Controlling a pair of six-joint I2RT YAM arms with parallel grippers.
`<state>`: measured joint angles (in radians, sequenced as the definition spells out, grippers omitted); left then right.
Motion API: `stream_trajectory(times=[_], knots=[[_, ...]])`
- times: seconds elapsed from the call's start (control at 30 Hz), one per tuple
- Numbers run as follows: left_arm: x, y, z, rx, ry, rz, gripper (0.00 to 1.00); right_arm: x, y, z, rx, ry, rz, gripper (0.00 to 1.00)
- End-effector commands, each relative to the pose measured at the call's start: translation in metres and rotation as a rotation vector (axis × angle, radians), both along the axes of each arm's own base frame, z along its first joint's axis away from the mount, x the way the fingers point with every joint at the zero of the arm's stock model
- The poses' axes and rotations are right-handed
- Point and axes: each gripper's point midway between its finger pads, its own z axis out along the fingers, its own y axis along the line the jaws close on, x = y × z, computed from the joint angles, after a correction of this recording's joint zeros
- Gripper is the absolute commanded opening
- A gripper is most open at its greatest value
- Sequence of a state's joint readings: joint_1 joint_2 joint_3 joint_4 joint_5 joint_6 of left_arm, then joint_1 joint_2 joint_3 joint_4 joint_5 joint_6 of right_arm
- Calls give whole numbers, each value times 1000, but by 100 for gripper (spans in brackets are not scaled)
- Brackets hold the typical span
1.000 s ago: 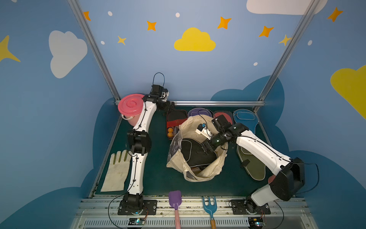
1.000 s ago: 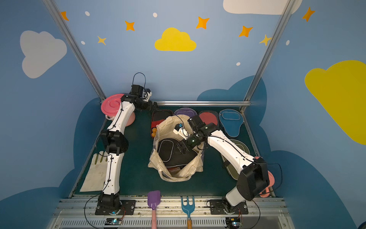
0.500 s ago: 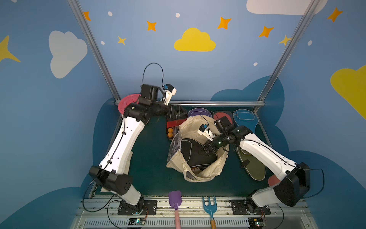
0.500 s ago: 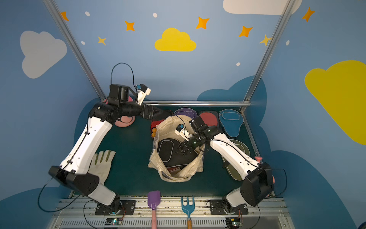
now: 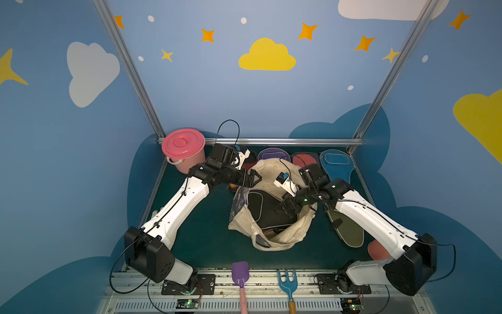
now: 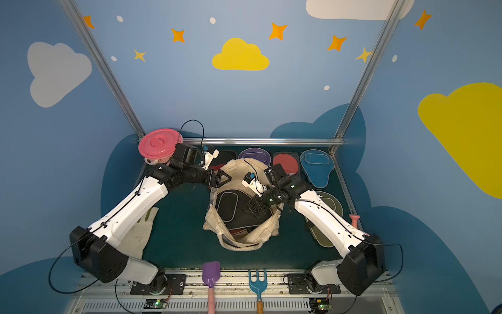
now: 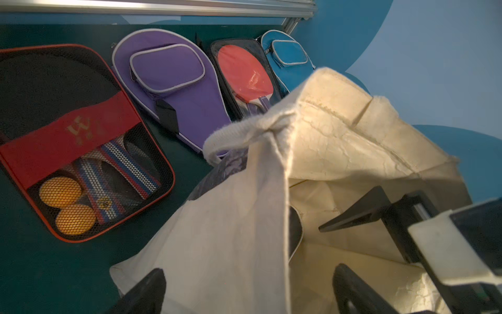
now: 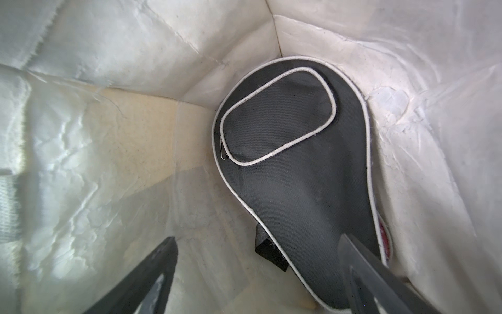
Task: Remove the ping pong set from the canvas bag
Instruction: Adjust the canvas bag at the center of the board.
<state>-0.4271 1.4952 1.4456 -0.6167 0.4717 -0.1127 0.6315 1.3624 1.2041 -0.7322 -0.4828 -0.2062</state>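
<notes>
A cream canvas bag (image 5: 288, 236), grey-blue print patching its outside, holds a black cover (image 8: 298, 163) piped in white. On the dark green table (image 5: 206, 233) lie a purple cover (image 7: 173, 81) with pale piping, a red paddle (image 7: 244, 73) under clear wrap, a blue cover (image 7: 288, 57), an olive cover (image 5: 350, 231) and a black case (image 7: 54, 89) banded and edged in red, its mesh showing orange balls (image 7: 59, 191). A pink bucket (image 5: 183, 148) stands against blue walls (image 5: 190, 81) dotted with yellow and white clouds and orange stars.

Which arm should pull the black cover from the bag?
Right. The right gripper hangs inside the canvas bag, open fingers over the black cover; the left gripper sits at the rim.
</notes>
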Motion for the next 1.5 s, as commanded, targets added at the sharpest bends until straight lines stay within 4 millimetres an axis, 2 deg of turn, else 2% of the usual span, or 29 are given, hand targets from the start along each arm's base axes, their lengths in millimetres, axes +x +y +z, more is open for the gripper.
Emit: stream_trajectory(times=[0.0, 0.03, 0.1, 0.13, 0.17, 0.27, 0.43, 0.53, 0.67, 0.73, 0.97, 1.17, 1.33, 1.47], knots=[[14, -1, 10, 14, -33, 36, 62, -6, 2, 0, 14, 5, 11, 90], [15, 0, 10, 26, -28, 37, 45, -7, 1, -1, 12, 8, 10, 90], [15, 0, 9, 42, -20, 35, 20, -8, 0, -4, 2, 11, 0, 90], [14, 0, 9, 49, -16, 33, 9, -9, -1, -5, -6, 12, -3, 90], [12, 0, 11, 51, -15, 30, 4, -9, -1, -5, -13, 9, -8, 90], [0, -4, 21, 50, -43, -12, 3, -13, -1, -2, -35, -6, -14, 90], [-40, -17, 58, -20, -205, -114, 3, -20, 5, 1, -64, -49, -10, 90], [-60, -14, 82, -127, -297, -127, 3, -24, 7, -6, -83, -85, -1, 90], [-78, -4, 98, -238, -394, -90, 3, -26, 7, -18, -75, -104, -1, 90], [-84, -1, 98, -260, -396, -81, 3, -27, 6, -24, -84, -95, -2, 90], [-97, 3, 82, -275, -415, -103, 3, -22, 11, -60, -126, -67, 29, 91], [-106, -1, 82, -294, -437, -163, 3, 8, 15, -77, -175, -103, -25, 90], [-102, -5, 74, -293, -417, -165, 3, 30, 11, -83, -194, -105, -69, 90], [-100, -10, 66, -289, -395, -190, 3, 38, 8, -76, -178, -135, -78, 90]])
